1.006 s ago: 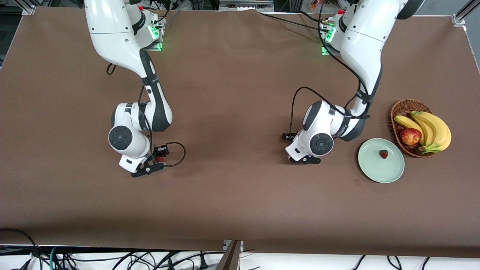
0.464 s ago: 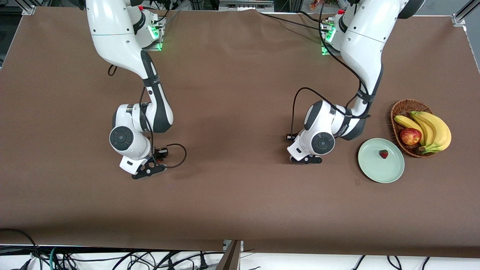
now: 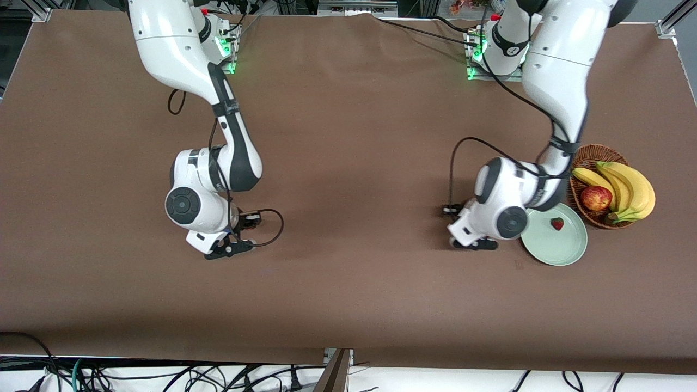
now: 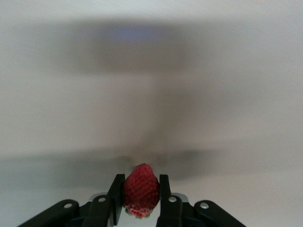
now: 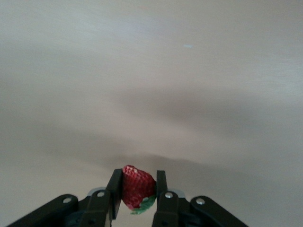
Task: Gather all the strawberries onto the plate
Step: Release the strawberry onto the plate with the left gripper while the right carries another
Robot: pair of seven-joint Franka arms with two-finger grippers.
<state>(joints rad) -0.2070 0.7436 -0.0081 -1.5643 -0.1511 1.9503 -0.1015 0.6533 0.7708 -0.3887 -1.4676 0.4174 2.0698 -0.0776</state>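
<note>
A: Where are the strawberries?

B: One strawberry [image 3: 556, 224] lies on the pale green plate [image 3: 561, 251], toward the wicker basket [image 3: 584, 158]. The other two are each pinched by a gripper.

A: Which holds what?

B: The left gripper [image 4: 140, 201] has its fingers [image 4: 115, 196] closed tight on a strawberry [image 4: 140, 195], tip pointing away from the wrist. In the front view the left gripper [image 3: 474, 243] hangs over the brown counter [image 3: 348, 136] about a plate's width from the plate's rim, on the side toward the right arm's end.

A: And the right one?

B: The right gripper [image 5: 136, 194] likewise has its fingers [image 5: 114, 191] clamped on a strawberry [image 5: 136, 185], its green cap [image 5: 147, 204] showing. The right gripper [image 3: 228, 249] is over bare counter, well apart from the plate.

A: What's in the basket?

B: Bananas [image 3: 626, 188] and an apple [image 3: 595, 198]; the basket touches or nearly touches the plate.
</note>
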